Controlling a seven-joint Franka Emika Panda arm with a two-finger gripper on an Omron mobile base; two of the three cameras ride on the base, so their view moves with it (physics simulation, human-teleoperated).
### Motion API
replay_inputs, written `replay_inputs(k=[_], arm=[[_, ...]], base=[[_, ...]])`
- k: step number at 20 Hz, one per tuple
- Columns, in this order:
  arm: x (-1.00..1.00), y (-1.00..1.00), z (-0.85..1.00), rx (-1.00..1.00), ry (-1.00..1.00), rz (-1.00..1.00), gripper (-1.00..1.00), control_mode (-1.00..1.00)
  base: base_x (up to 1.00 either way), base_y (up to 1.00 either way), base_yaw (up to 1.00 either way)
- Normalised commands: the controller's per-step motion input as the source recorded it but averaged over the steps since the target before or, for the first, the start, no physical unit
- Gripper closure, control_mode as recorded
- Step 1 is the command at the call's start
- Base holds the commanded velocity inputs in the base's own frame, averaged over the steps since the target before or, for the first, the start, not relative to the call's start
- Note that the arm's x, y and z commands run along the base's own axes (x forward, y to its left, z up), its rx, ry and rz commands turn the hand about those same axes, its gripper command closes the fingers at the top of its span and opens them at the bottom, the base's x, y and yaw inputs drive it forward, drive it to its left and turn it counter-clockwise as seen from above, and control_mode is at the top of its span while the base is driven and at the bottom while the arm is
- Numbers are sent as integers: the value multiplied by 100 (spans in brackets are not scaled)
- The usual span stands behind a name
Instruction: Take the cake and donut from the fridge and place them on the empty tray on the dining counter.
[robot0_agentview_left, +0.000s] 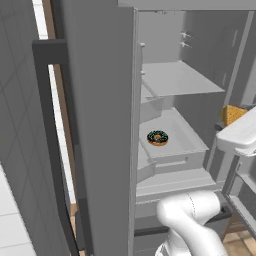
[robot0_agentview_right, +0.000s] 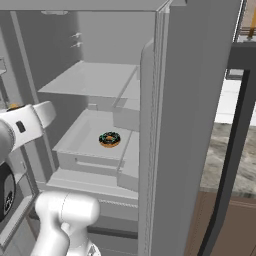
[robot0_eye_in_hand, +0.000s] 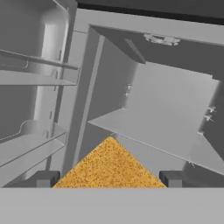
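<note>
The fridge (robot0_agentview_left: 100, 125) stands open with its pale shelves bare. The donut (robot0_agentview_left: 157, 138), a dark glazed ring with orange and green specks, lies in the middle pull-out bin (robot0_agentview_right: 80, 142), and it shows too as the donut (robot0_agentview_right: 109, 139) from the right. The cake (robot0_eye_in_hand: 109, 168), a yellow-orange spongy chunk, sits between my fingertips (robot0_eye_in_hand: 46, 178). My gripper (robot0_eye_in_hand: 108, 178) is shut on it. From the left, the cake (robot0_agentview_left: 233, 114) shows at the fridge's right side, just above my white hand (robot0_agentview_left: 242, 134), clear of the shelves. The tray is out of view.
The fridge's open doors (robot0_agentview_right: 195, 125) stand on either side of the opening, each with a dark vertical handle (robot0_agentview_left: 50, 150). A grey marbled counter top (robot0_agentview_right: 240, 150) with a brown base lies beyond the right door. The upper shelf (robot0_agentview_left: 177, 80) juts out above the bin.
</note>
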Motion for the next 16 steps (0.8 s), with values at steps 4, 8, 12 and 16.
replay_inputs(k=[4, 8, 12, 16], arm=[[0, 0, 0, 0, 0, 0, 100, 100], [0, 0, 0, 0, 0, 0, 100, 100], [0, 0, 0, 0, 0, 0, 100, 100], [0, 0, 0, 0, 0, 0, 100, 100]], base=[[-80, -20, 0], [-100, -29, 0], [-100, -9, 0], [-82, 0, 0]])
